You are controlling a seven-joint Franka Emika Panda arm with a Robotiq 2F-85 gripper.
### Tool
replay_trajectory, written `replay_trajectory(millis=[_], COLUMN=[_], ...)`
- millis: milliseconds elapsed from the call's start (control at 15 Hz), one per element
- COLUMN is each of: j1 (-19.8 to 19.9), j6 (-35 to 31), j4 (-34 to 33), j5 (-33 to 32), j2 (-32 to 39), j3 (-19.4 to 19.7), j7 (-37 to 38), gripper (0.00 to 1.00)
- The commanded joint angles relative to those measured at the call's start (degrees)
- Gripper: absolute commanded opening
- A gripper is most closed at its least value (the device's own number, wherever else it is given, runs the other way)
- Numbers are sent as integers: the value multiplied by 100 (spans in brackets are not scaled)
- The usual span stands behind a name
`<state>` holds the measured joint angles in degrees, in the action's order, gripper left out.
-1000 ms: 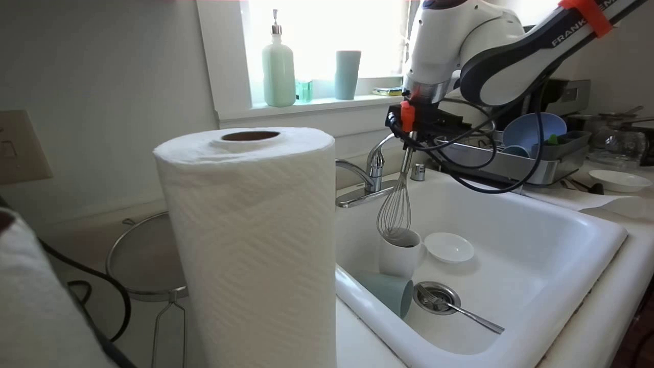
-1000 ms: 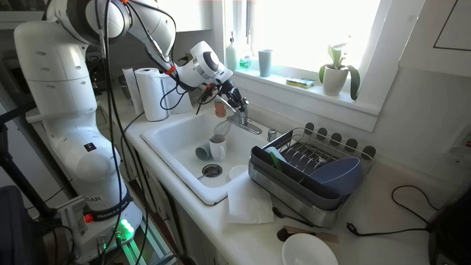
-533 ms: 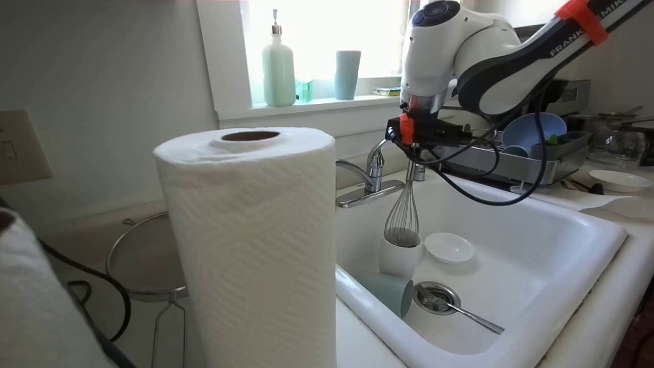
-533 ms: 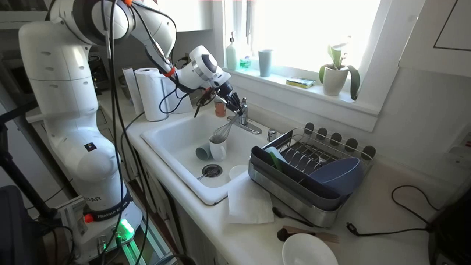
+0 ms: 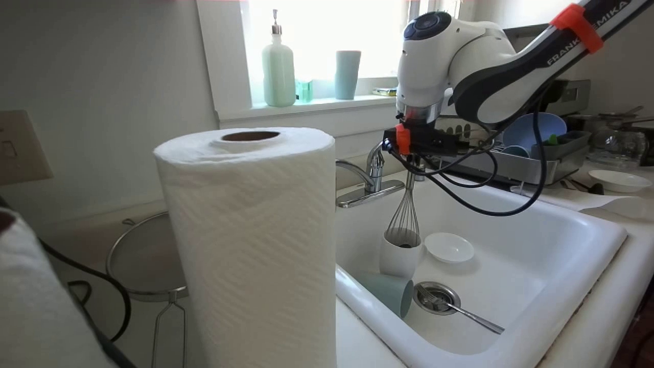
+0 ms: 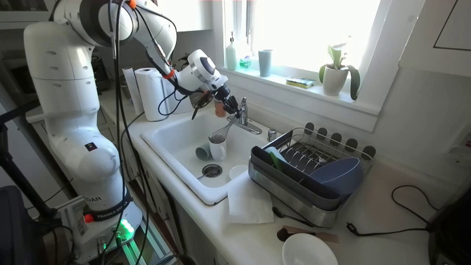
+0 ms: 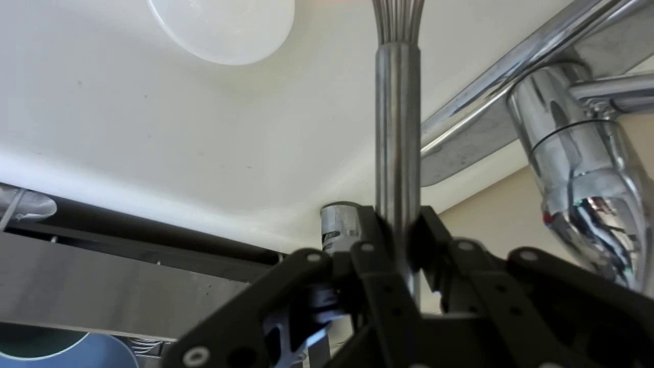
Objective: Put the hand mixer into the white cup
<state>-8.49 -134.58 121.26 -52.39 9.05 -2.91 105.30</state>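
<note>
Gripping whisk (image 5: 407, 204) by its handle in the tool (image 7: 398, 220); in an exterior view, pointing wires toward six o'clock, at mouth of white cup (image 5: 397, 261).

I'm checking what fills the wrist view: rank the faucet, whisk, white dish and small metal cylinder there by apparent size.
Largest to smallest:
Faucet
Whisk and white dish, unranked: the whisk looks longer, the dish broader, and both run off the top edge
Small metal cylinder, partly hidden by the gripper
</note>
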Motion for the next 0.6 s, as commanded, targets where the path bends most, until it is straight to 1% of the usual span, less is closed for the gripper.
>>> replay_trajectory(millis=[0, 200, 267, 333, 400, 467, 533], j1=[-99, -137, -145, -146, -145, -146, -146], j6=[184, 220, 226, 236, 233, 249, 257], j4=[-87, -110, -117, -123, -122, -118, -119], j5=[-288, -358, -381, -374, -366, -347, -331], j2=[158, 220, 231, 237, 234, 239, 251], j3=[-46, -57, -57, -63, -69, -76, -83], j7=[357, 408, 417, 413, 405, 386, 373], gripper=[6, 6, 7, 47, 48, 53, 61])
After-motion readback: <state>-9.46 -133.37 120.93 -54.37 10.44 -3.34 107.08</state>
